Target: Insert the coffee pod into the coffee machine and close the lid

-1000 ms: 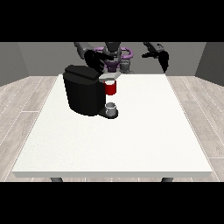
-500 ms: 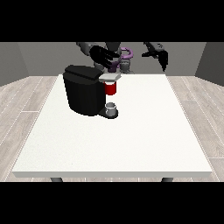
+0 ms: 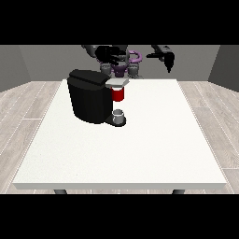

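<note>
Currently, only the front view is available. The coffee machine (image 3: 91, 95) stands on the worktop (image 3: 140, 144) at about 10 o'clock from the worktop's centre, with its lid (image 3: 117, 82) projecting toward 3 o'clock. A red thing at the machine (image 3: 118, 94) sits just below the lid, and a grey thing (image 3: 119, 115) rests on the machine's base; whether this is the coffee pod cannot be told.

The robot hand at the view's left (image 3: 108, 52) hovers above and behind the machine, at 12 o'clock from the lid. The robot hand at the view's right (image 3: 164, 53) is raised well apart from the machine, toward 2 o'clock.

Procedure, as judged: bring the nearer hand straight down over the lid, keep the approach vertical, and avoid nudging the machine body sideways.

Limitations: finger positions of both hands cannot be told. The lid's exact state, raised or seated, is hard to make out. The coffee machine hides part of the far worktop edge.
</note>
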Tool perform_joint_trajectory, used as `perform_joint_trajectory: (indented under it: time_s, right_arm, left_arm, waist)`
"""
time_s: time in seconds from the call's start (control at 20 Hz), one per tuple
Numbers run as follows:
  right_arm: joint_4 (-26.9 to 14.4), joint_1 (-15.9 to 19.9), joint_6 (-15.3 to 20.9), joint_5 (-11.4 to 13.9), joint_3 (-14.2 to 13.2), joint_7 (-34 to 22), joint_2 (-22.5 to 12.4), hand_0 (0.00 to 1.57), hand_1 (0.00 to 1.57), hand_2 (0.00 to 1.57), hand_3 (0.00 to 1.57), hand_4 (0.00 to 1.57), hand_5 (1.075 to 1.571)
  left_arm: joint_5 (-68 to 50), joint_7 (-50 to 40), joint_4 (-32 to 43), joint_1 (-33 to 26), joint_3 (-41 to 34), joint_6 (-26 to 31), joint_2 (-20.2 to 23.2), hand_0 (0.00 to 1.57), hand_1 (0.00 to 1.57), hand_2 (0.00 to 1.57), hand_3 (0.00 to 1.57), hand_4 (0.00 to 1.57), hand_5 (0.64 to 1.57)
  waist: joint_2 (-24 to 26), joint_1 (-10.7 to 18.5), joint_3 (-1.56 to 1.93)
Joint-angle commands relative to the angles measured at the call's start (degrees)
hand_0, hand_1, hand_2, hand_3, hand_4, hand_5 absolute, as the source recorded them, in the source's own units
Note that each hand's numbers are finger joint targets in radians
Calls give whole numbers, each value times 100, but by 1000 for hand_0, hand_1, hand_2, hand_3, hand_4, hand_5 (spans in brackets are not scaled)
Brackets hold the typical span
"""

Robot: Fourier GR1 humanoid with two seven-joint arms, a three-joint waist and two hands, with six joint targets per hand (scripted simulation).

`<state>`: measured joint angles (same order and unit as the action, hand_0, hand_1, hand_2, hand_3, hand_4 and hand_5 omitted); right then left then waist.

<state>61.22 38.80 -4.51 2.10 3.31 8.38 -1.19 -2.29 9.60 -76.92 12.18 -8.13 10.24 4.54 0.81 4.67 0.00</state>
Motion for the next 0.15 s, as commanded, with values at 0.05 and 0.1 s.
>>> perform_joint_trajectory:
  time_s: [0.05,0.1]
  right_arm:
    - [504,-1241,175,-579,576,71,114,0,0,0,0,251,1571]
    - [598,-1545,403,-695,806,308,115,0,0,0,0,157,1571]
  left_arm:
    - [-28,170,295,-407,-137,5,52,0,0,0,0,192,1571]
    - [145,114,339,-245,-108,-261,-13,0,0,0,0,192,1571]
  waist:
    - [538,-394,0]
    - [540,-519,1]
